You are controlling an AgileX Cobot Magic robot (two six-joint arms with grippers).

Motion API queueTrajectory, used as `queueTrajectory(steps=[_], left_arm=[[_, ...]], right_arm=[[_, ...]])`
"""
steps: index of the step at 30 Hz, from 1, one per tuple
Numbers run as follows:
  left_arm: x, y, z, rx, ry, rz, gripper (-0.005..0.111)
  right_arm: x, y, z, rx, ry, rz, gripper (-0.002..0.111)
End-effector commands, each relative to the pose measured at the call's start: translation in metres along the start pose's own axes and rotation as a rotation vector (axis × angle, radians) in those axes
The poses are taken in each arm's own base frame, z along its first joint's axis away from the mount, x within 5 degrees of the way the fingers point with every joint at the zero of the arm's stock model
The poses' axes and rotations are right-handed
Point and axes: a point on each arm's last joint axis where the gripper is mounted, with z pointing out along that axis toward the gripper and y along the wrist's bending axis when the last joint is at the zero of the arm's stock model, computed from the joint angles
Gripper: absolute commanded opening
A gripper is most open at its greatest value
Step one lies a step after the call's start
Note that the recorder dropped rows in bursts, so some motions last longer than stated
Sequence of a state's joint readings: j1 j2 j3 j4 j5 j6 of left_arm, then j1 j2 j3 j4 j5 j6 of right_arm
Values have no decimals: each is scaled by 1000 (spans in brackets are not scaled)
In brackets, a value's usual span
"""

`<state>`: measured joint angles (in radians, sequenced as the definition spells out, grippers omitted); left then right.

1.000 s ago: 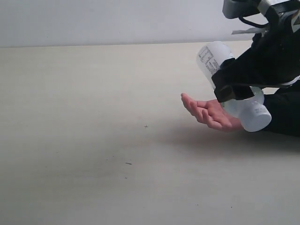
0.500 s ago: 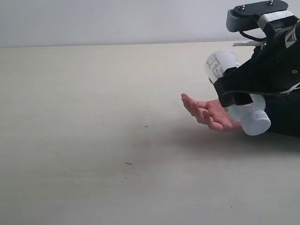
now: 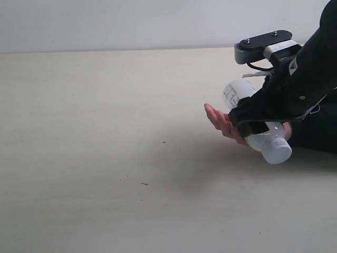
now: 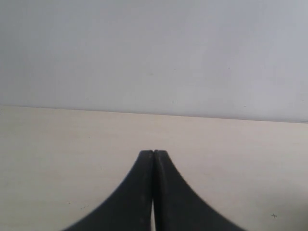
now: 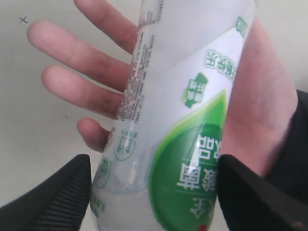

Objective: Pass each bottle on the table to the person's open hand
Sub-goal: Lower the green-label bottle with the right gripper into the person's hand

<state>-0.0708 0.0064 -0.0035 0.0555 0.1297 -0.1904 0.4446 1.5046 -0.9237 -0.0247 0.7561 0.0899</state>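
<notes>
Pale table [image 3: 105, 132]: right gripper [image 5: 154, 190] clamps a bottle [image 5: 192, 86], green-labelled, tilted over the hand [image 3: 221, 122], which lies open, palm up, fingers spread, grasping nothing.

The setting looks like a bare robotics lab bench. A wide, pale beige table [image 3: 84, 105] runs back to a plain white wall [image 3: 105, 23], and a black robot arm [image 3: 305, 79] works above it.
</notes>
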Motion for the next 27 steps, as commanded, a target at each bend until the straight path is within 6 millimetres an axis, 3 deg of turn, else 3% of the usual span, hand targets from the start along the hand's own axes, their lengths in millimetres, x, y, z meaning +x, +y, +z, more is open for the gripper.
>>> queueTrajectory(steps=[1,10,27], left_arm=[[1,0,0,0,-4,-7,0],[1,0,0,0,-4,-7,0],[1,0,0,0,-4,-7,0]], right_arm=[[-3,-2,5,6,-17,-11,0],[-1,-2,5,9,4,-11,5],[2,-2,4,12,40,-11,57]])
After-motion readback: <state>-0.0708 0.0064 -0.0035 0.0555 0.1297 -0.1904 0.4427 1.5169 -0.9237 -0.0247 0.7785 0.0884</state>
